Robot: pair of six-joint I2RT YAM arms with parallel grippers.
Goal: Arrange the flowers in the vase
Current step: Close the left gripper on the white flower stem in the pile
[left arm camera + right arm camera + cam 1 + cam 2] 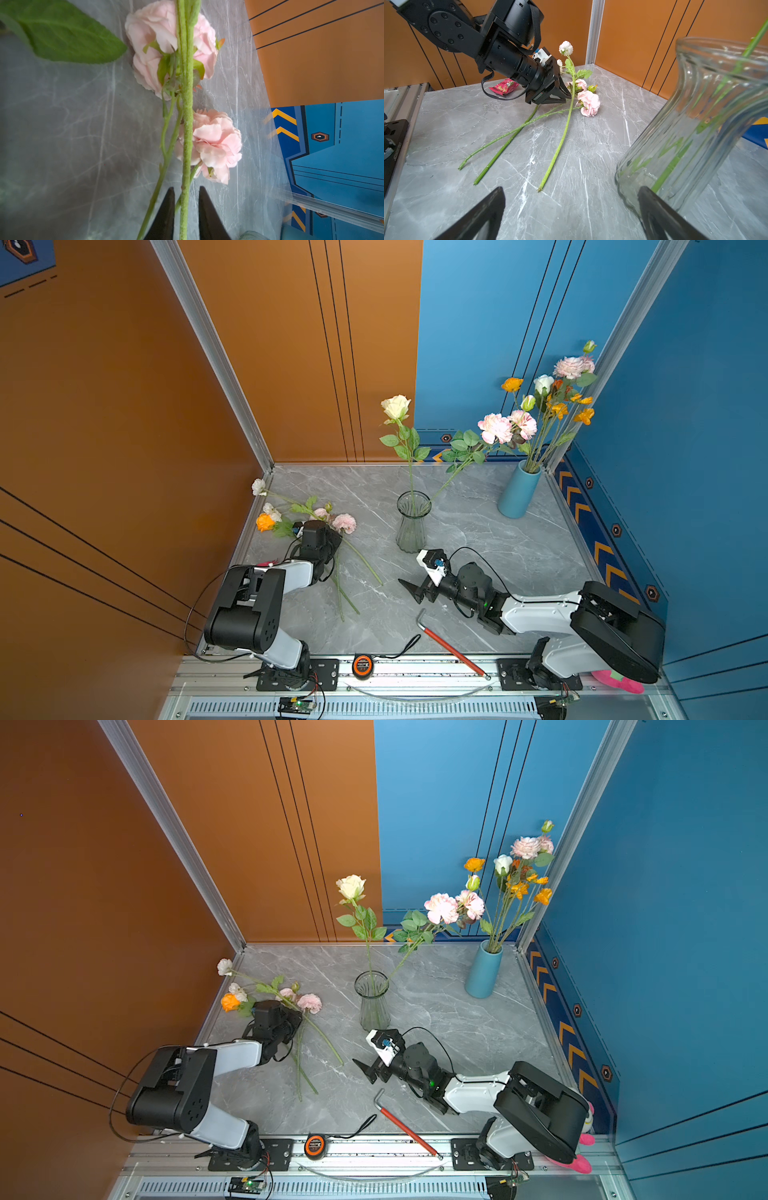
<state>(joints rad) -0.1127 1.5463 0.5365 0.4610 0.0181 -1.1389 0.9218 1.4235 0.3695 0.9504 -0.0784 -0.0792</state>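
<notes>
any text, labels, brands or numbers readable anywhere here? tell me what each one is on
Red snack packet: pale printed lettering, too blurred to read.
Black base plate: a short row of light characters along its edge, too small to read.
Tape measure: a label on its orange face, too small to read.
Blue wall: only chevrons and hexagon marks, no letters.
Nothing legible.

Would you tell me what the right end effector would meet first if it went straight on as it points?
Probably the nearest loose stem on the table, just ahead of the right end effector; the glass vase stands beside its path. Depth is uncertain.
</notes>
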